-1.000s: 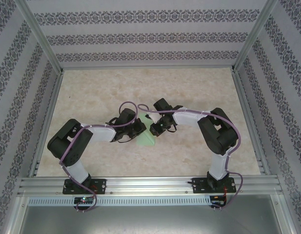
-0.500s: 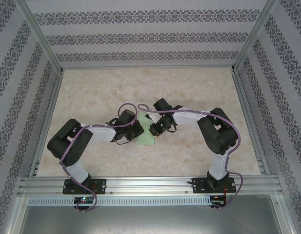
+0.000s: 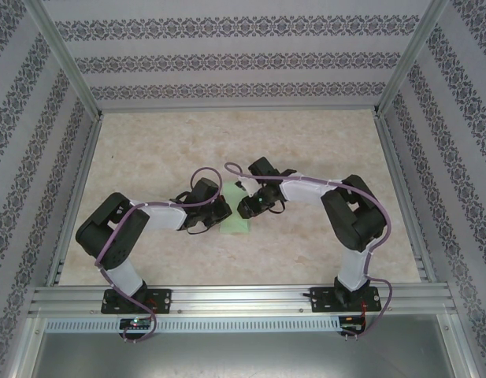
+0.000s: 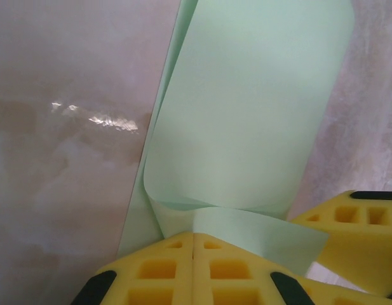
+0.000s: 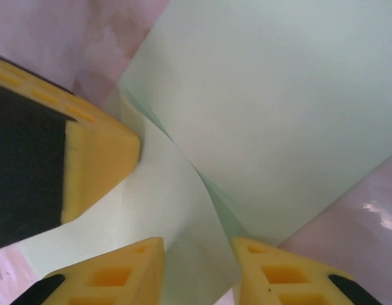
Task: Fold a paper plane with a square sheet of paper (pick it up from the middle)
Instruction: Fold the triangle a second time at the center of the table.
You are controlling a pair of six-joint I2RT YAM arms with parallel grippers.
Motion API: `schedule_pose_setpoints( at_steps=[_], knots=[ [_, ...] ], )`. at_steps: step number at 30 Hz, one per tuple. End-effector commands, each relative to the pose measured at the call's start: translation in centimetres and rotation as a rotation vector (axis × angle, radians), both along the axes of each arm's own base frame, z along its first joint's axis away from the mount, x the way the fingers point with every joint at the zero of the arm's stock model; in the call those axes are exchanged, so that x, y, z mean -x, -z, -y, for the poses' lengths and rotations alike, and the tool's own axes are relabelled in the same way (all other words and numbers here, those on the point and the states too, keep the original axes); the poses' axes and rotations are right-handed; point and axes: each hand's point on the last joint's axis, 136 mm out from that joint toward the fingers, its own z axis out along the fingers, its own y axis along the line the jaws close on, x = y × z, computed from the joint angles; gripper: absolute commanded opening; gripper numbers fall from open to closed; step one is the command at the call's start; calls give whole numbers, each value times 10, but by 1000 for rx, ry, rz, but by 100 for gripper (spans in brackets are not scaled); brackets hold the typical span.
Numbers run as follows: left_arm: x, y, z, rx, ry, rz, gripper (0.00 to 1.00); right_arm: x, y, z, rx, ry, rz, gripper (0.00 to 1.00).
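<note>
At the table's centre: the square sheet of paper (image 3: 237, 224) lay on the marbled table (image 3: 321, 142), pale green, under the two wrists that met above it.
Paper's shape: it was not flat. From the left wrist, one part was curled over onto the rest, with a rounded, unpressed fold along one side and a narrow flap poking out near the fingers.
Left gripper (image 4: 193, 236): clenched, its yellow pads tight together with only a thin seam between them. The tips sat at the curled edge of the paper and touched it. Whether any paper was nipped in that seam could not be told.
Right gripper (image 5: 199, 244): released, with its two yellow fingers apart and a clear gap between them. The paper lay beneath that gap, a soft crease ran toward it, and neither pad pinched the sheet.
Neighbours: from the right wrist, one finger (image 5: 97, 159) of the left gripper rested on the paper just beside the fold. From the left wrist, a finger (image 4: 351, 219) of the right gripper stood at the lower right, close to the flap.
From above: the grippers were close together, left on the sheet's left side and right on its right. Green showed beyond them and nearer the bases.
Surroundings: patterned walls (image 3: 243, 59) rose behind the table.
</note>
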Motion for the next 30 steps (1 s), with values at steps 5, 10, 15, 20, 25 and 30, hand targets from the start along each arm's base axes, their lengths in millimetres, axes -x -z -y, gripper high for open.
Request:
schedule_pose_setpoints(
  at_steps=[5, 10, 15, 20, 25, 30],
  knots=[
    [17, 27, -23, -120, 9, -61, 3, -21, -53, 7, -76, 136, 88, 40],
    [16, 27, -22, -127, 21, -55, 3, 2, -70, -12, -210, 100, -18, 23],
    [20, 29, -26, -136, 15, -63, 3, 25, -47, -26, -217, 113, -138, 3],
    [21, 30, -25, -141, 22, -67, 2, 36, -41, -39, -259, 123, -213, 1],
    [22, 32, -25, -141, 21, -66, 3, 40, -11, -36, -132, 137, -250, 0],
    [22, 31, -26, -142, 22, -63, 3, 33, -12, -34, -110, 163, -232, 0]
  ],
)
